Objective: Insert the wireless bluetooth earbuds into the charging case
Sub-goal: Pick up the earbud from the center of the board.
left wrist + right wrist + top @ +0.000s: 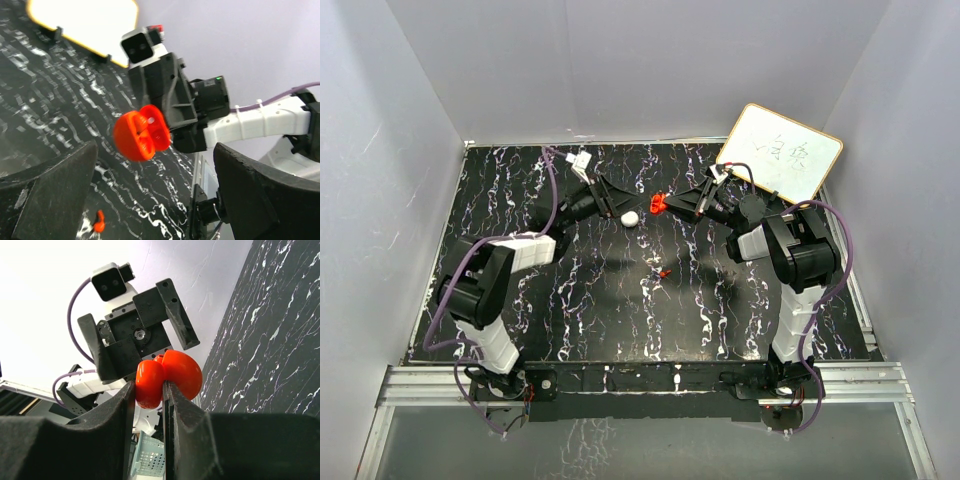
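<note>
Case (657,204) open, two halves spread, held off table (570,320) at centre-back, clamped between right gripper (670,205) fingers (180,415). Left gripper (610,200) jaws wide apart, nothing between them, facing case, near it. Earbud (665,271) lies on table nearer bases, well apart from case. White lump (630,218) just beside left gripper. Whiteboard (780,152) at back right.
</note>
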Robot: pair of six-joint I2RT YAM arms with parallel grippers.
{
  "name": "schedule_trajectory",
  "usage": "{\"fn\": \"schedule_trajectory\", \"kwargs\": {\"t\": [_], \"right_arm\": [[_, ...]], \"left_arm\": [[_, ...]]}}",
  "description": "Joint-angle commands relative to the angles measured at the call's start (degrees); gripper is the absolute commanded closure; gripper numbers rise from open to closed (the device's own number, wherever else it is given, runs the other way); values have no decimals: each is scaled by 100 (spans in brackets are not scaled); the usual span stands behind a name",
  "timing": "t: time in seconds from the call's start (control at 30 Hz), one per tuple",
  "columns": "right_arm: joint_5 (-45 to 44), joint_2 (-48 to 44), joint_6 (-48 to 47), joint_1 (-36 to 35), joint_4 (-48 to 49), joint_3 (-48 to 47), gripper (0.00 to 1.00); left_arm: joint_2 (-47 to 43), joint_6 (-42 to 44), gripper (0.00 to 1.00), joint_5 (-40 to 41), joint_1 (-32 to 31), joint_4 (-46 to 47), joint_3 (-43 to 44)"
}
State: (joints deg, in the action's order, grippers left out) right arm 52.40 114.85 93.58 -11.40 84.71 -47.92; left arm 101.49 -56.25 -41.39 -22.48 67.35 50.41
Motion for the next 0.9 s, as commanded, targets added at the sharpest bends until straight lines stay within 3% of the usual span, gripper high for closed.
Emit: {"fn": "schedule_trajectory", "kwargs": {"t": [0.0,0.27,0.5,0.87], "right_arm": [[-58,122,55,126,1942,-42,100],[217,128,-34,338,1940,126,100],[376,23,-103,820,1940,435,100],[522,-181,-77,1393,1944,556,100]], "left_arm": [[-909,819,1,278,95,-1030,-383],[-1408,1170,1,13,-80,-1301,-984],[-1885,2997,1,1114,-1162,-3595,-924],[-1490,3078,1,1914,-1769,-4147,-930]]}}
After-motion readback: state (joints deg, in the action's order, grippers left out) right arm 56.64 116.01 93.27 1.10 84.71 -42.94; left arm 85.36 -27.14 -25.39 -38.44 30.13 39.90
